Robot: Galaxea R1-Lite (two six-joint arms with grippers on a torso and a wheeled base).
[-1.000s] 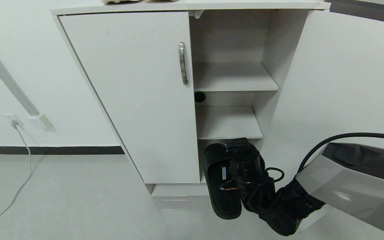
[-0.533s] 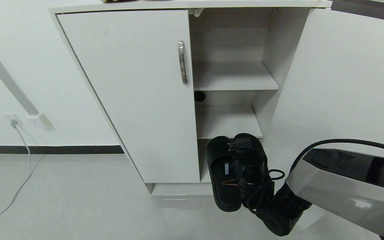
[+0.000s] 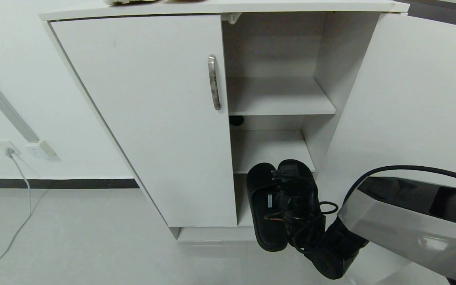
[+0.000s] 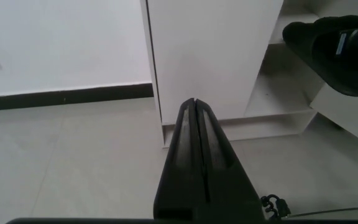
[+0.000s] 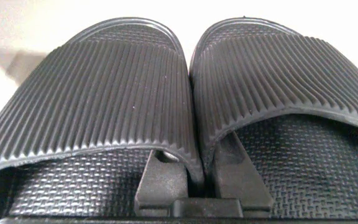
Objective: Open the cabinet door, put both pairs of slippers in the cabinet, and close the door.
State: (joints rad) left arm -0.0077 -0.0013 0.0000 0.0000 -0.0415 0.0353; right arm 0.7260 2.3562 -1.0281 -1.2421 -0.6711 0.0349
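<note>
A pair of black slippers hangs toes-up in front of the white cabinet's bottom compartment. My right gripper is shut on them. In the right wrist view its fingers pinch the two ribbed straps together at their inner edges. The cabinet's right door stands wide open and the left door is closed. A light-coloured slipper lies on the cabinet top. My left gripper is shut with nothing in it, low over the floor before the closed door.
Two bare shelves sit above the bottom compartment. The left door carries a metal handle. A wall socket with a grey cable is at the far left. Open grey floor lies in front.
My right arm has carried the black slippers closer to the bottom compartment. The head camera has shifted, so the cabinet sits lower and wider in view.
</note>
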